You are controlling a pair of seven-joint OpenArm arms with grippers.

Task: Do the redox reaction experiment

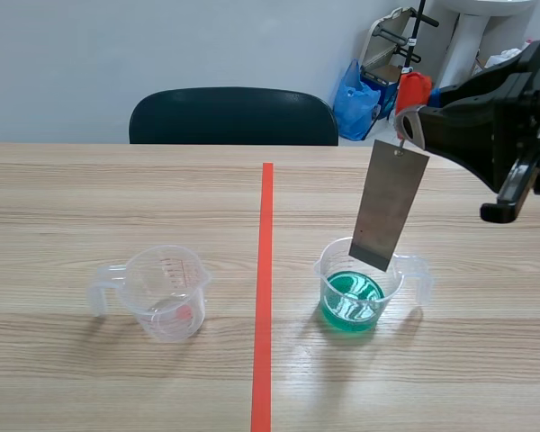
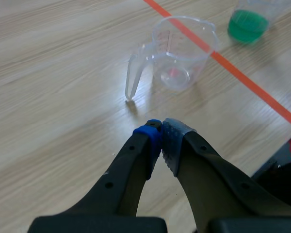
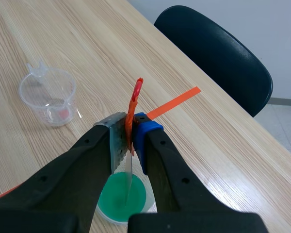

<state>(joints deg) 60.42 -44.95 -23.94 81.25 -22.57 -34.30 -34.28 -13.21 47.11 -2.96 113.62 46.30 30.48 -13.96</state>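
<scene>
A pale wooden table [image 1: 90, 378] fills the scene, with a black chair [image 1: 234, 115] pushed in at its far edge. An orange-red tape line [image 1: 265, 297] runs from near to far down the middle of the table.

The right arm [image 1: 504, 126] comes in high from the right. The right gripper [image 3: 130, 131] is clamped on a red-orange holder at the top of a thin grey metal strip [image 1: 389, 205]. The strip hangs down, slightly tilted, and its lower end is at the mouth of the right-hand cup [image 1: 405, 270]. This clear plastic measuring cup stands right of the tape line and holds green liquid [image 1: 351, 297]. Whether the strip touches the liquid cannot be told.

Left of the line stands a second clear measuring cup [image 1: 162, 292], with a faint pink trace at its bottom.

The left gripper [image 2: 161, 131] has its fingers pressed together on nothing; that left cup lies ahead of it.
</scene>
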